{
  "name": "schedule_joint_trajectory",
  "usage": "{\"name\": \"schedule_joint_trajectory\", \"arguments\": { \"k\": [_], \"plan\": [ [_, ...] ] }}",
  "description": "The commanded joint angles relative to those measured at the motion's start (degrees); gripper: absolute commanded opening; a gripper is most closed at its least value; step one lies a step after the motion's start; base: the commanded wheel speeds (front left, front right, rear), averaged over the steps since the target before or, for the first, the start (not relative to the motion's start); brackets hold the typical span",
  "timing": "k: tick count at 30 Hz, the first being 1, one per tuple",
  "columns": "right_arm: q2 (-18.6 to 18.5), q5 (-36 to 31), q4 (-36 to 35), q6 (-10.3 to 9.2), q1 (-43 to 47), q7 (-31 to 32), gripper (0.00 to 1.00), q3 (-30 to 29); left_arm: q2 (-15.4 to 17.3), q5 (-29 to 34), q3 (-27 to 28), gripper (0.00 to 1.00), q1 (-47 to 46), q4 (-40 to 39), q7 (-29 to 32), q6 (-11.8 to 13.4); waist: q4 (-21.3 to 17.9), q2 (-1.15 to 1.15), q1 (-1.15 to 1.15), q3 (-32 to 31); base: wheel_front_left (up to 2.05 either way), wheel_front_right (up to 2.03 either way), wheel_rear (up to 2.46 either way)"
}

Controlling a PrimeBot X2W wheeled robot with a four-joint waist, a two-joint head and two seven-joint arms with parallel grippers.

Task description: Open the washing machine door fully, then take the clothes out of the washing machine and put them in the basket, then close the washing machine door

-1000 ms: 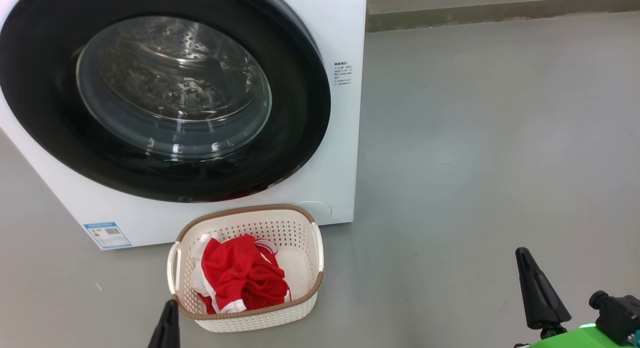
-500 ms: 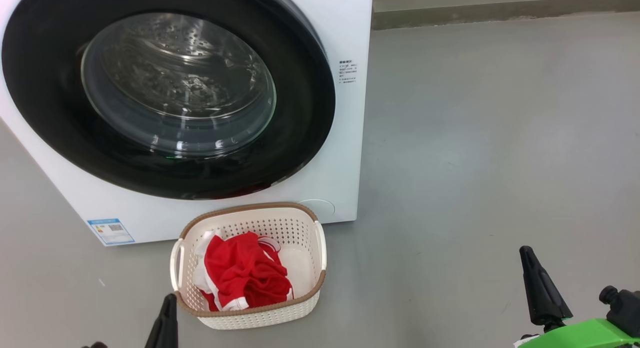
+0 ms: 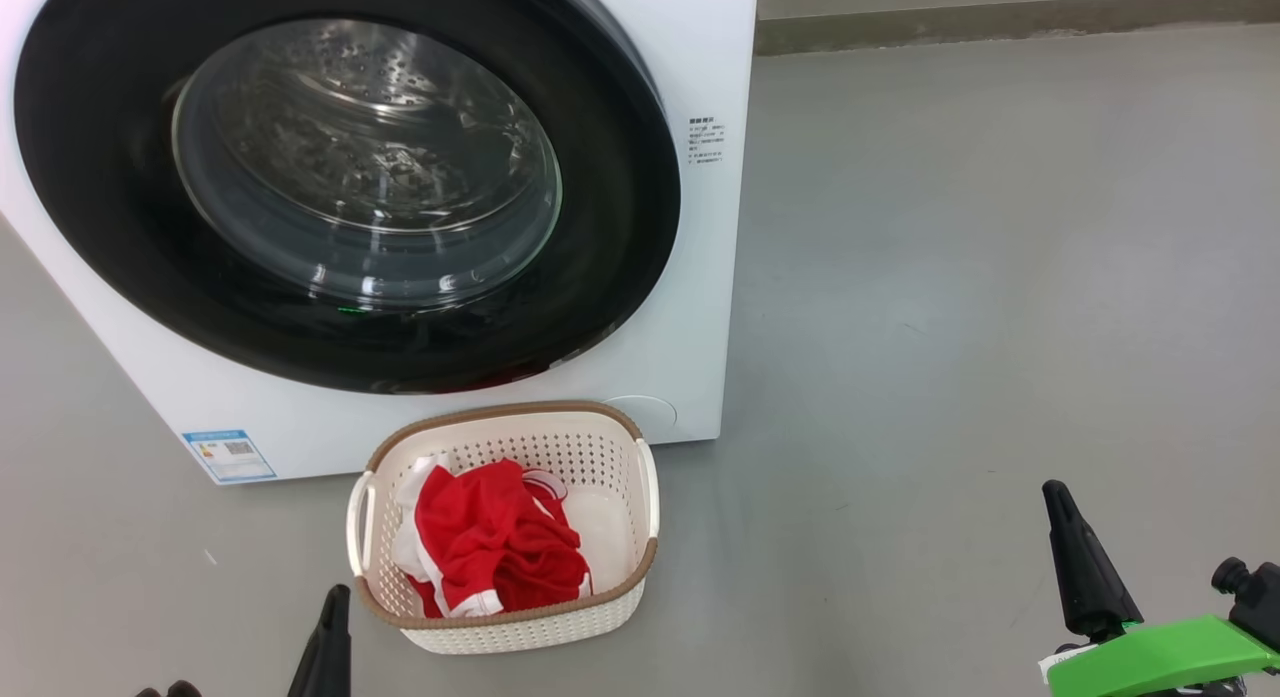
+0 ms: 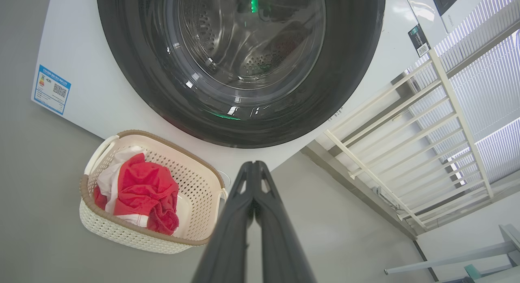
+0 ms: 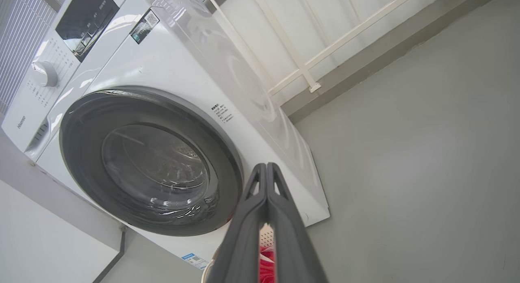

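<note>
Both sets of jaws are pressed together with nothing between them. The left jaws' dark fingers [image 3: 325, 647] rise at the lower left of the head view, their tip just beside the near left corner of the basket. The right jaws' fingers [image 3: 1085, 567] stand at the lower right over bare floor, well apart from everything else, with a green plastic part [image 3: 1150, 657] at their base. In each wrist view the two fingers [image 4: 231, 226] [image 5: 248, 226] meet along their length up to the tip.

A grey floor [image 3: 950, 327] carries everything. On it sits the white front-loading washing machine [image 3: 700, 277], with a dark control panel [image 5: 85, 19] and a white dial [image 5: 44, 74] at its top. A white railing [image 4: 406, 141] runs along the wall beside it.

The washing machine door [image 3: 610, 277] lies closed against the machine's front. Its glossy black rim surrounds a clear glass bowl through which the perforated steel drum shows.

The cream perforated basket [image 3: 530, 629] with its brown rim stands upright on the floor just in front of the machine, below the door.

The clothes [image 3: 495, 547], red fabric with white trim, lie bunched inside the basket toward its left side in the head view.

A small blue label [image 3: 229, 456] is stuck on the machine's lower front corner, to the left of the basket.
</note>
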Motion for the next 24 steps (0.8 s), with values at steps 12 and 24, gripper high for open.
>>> {"name": "schedule_joint_trajectory", "arguments": {
  "k": [12, 24],
  "plan": [
    [-1.0, 10.1, 0.3, -0.12, -4.0, 2.3, 0.00, 0.1, 1.1, -9.5, 2.1, 0.00, -4.2, 0.3, 2.2, -1.3, 0.6, 0.00, -0.01, 0.2, 0.00, 0.00, 0.00],
    [-1.1, 18.4, 1.7, -0.14, -5.4, 4.3, 0.00, -0.2, 1.2, -17.4, 2.9, 0.00, -5.6, 1.6, 4.2, -2.0, 1.1, 0.00, -0.01, 0.5, 0.00, 0.00, 0.00]
  ]
}}
